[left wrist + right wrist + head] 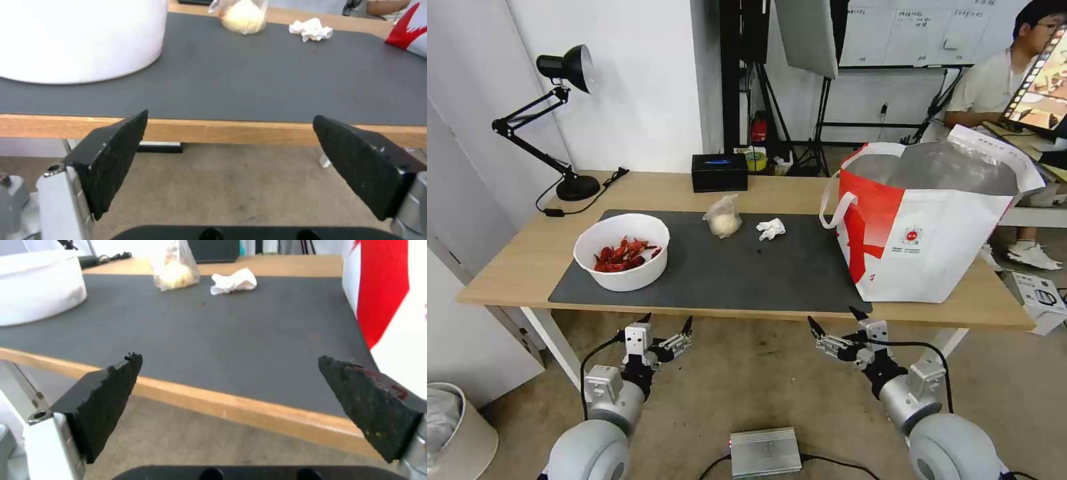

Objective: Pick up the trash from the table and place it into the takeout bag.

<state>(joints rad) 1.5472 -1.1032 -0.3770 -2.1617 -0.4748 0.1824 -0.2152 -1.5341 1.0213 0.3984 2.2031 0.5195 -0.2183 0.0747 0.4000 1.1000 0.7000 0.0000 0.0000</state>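
Nearest: left gripper (666, 321), held below and in front of the table's near edge on the robot's left, jaws spread wide and holding nothing; the left wrist view shows its two black pads (113, 156) apart with bare floor between them.

Beside it: right gripper (834, 321), likewise low before the table edge on the robot's right, jaws released and empty.

Table (514, 263): light-wood top on white legs, carrying a dark grey mat (760, 270) across its middle.

On the mat, near left portion: white round bowl (622, 251), upright, holding red shells (624, 255).

Standing at the mat's right end, partly on it and partly on bare wood: takeout bag (924, 227), red and white, mouth open, silver lining showing, white strap handle (832, 200) hanging on the side facing the mat.

On the mat, far portion near centre: small clear bag (722, 217) with a whitish lump inside; contents not clearly identifiable.

Just right of it, apart from it: crumpled white tissue (771, 229).

Between tissue and mat centre: a small dark speck (760, 251), too small to identify.

Far edge of table: black rectangular box (719, 172).

Far left corner: black desk lamp (554, 120), base on the wood, cord trailing beside it.
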